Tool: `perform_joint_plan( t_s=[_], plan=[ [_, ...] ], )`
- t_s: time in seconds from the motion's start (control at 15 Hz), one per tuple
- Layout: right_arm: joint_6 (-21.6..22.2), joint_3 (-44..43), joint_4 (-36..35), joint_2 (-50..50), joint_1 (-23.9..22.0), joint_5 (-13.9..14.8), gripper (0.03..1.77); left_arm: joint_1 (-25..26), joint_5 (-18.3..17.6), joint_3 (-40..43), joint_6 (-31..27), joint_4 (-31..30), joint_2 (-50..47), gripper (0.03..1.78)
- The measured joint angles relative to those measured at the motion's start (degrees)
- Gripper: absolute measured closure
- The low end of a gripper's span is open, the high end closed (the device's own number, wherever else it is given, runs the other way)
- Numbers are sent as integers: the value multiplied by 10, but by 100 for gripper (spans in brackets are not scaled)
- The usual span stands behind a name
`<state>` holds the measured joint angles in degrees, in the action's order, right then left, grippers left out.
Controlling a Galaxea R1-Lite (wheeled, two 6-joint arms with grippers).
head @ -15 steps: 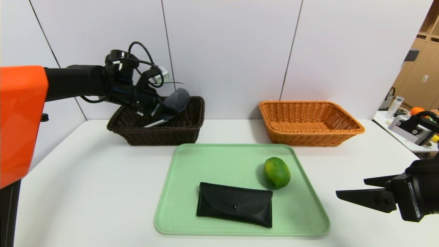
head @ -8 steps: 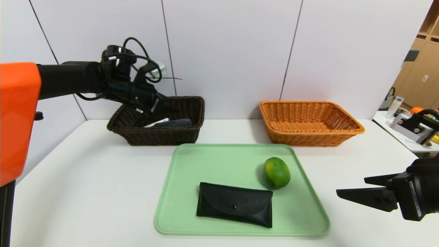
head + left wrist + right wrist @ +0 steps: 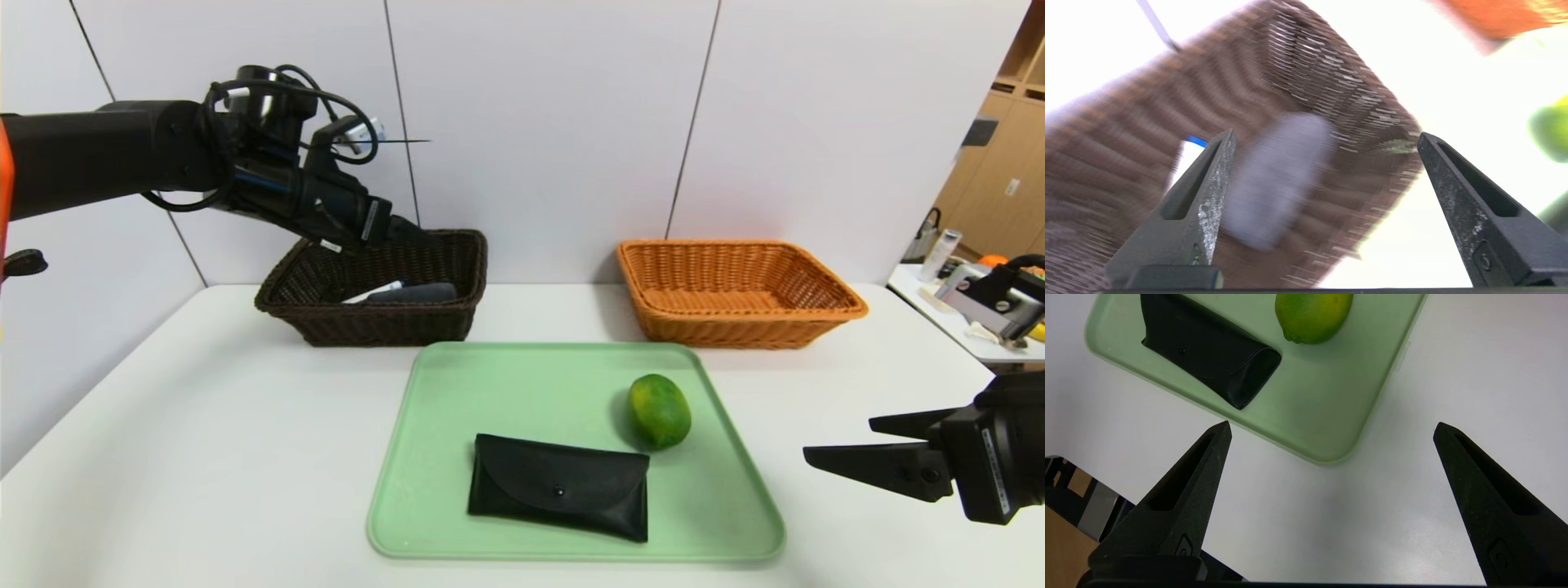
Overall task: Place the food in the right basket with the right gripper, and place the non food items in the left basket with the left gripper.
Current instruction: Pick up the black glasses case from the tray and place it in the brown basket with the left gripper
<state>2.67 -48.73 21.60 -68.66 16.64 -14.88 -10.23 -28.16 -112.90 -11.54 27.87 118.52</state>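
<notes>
From the head camera, the left claw point(image 3: 408, 231) hangs over the back of the dark basket point(image 3: 371, 322) with nothing in it. The rolled towel point(image 3: 412, 292) and the marker point(image 3: 369, 291) lie inside that basket. On the green tray point(image 3: 522, 376) on the desk point(image 3: 204, 441) sit the black pouch point(image 3: 559, 496) and, just beside its far right corner, the lime point(image 3: 658, 411). The orange basket point(image 3: 739, 294) stands behind the tray to the right. The right claw point(image 3: 841, 445) hovers off the tray's right edge, fingers apart.

From the left wrist camera, the claw's fingers point(image 3: 1208, 196) stand wide apart and empty above the towel point(image 3: 1278, 175).

From the right wrist camera, that claw's fingers point(image 3: 1196, 486) are spread wide over bare desk, the lime point(image 3: 1312, 314) and pouch point(image 3: 1208, 347) ahead of them.

The pouch looks puffed up, light and limp with a smooth skin; it probably needs a pinch across its short width near an edge, one finger sliding under. The lime looks firm, round and likely to roll, so gripping across its narrow middle seems safest.
</notes>
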Motion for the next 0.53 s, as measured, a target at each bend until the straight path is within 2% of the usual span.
perform_joint_plan(
  t_s=[0.2, 0.33, 0.53],
  plan=[
    [0, -7, 0, -1, 3, -1, 9, -46, 75, 5, 88, 41, -25, 19],
    [0, -11, 0, -1, 4, -1, 9, -80, 113, 7, 116, 76, -34, 17],
    [0, -12, 1, 0, 5, -1, 9, -131, 131, 9, 150, 109, -55, 15]
  ],
)
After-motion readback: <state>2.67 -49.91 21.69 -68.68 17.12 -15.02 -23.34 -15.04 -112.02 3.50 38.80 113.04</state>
